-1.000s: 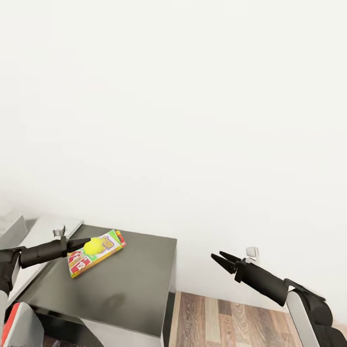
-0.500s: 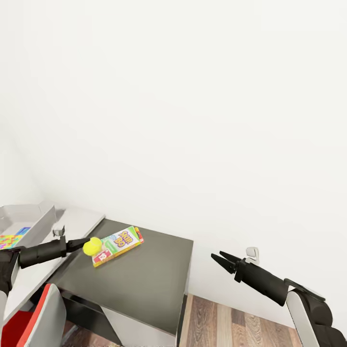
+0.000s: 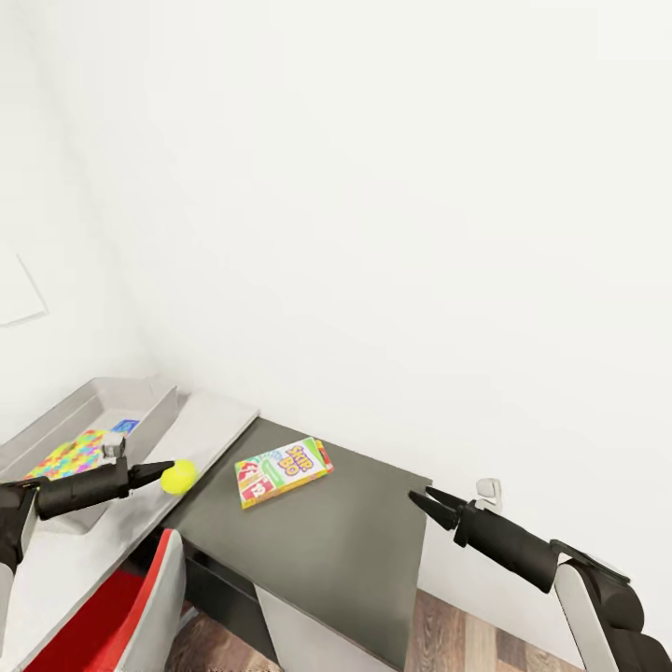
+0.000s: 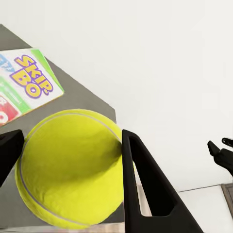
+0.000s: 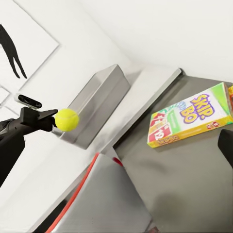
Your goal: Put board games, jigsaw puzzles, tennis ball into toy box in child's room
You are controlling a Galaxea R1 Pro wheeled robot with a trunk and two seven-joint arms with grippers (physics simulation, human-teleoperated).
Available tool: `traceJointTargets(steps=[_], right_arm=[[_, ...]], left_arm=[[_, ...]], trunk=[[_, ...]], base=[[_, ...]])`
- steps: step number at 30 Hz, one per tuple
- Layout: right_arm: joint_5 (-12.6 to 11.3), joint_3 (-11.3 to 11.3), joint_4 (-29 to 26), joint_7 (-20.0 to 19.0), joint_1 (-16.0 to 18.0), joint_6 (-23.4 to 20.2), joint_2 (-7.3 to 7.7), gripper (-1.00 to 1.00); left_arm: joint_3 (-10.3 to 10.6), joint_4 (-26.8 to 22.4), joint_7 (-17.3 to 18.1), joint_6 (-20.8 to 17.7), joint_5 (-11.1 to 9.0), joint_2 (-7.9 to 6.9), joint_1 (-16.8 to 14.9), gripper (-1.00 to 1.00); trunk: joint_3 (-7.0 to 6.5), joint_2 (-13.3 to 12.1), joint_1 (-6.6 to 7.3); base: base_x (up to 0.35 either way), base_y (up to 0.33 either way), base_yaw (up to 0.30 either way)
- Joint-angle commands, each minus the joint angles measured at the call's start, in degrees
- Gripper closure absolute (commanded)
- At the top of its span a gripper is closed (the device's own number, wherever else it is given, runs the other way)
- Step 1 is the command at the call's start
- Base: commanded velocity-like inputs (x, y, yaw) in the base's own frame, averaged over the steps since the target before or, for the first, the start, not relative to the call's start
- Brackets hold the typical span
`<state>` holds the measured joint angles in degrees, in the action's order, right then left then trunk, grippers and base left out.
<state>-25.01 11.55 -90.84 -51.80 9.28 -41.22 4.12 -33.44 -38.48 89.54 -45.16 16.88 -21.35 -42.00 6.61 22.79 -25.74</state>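
Tennis ball carried near the toy box.
Head view: left gripper (image 3: 168, 474) grasps the tennis ball (image 3: 178, 477) at lower left, beside the toy box (image 3: 140, 415); right gripper (image 3: 425, 502) is spread, empty. Left wrist view: fingers (image 4: 145, 184) clamp the ball. Right wrist view: board game (image 5: 191, 121) lies right of centre.

Left gripper (image 4: 68, 160) clamps the tennis ball (image 4: 68, 167) between both fingers (Skip-Bo board game (image 4: 24, 90) lies on the dark top beyond)
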Motion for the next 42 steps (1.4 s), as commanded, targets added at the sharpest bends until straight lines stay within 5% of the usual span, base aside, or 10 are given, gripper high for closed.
traceJointTargets(steps=[1,42], right_arm=[[-0.2,0.1,0.0,-0.1,0.0,-0.3,0.01,-1.00],[-0.2,0.1,0.0,-0.5,0.0,-0.3,0.05,-1.00]], left_arm=[[-0.2,0.0,0.5,-0.5,0.4,0.03,-0.1,1.00],[-0.1,0.0,0.5,-0.1,-0.5,-0.80,-0.1,1.00]], trunk=[[0.13,0.1,-0.04],[0.49,0.1,-0.04]], base=[[0.019,0.055,0.283],[0.074,0.144,0.047]])
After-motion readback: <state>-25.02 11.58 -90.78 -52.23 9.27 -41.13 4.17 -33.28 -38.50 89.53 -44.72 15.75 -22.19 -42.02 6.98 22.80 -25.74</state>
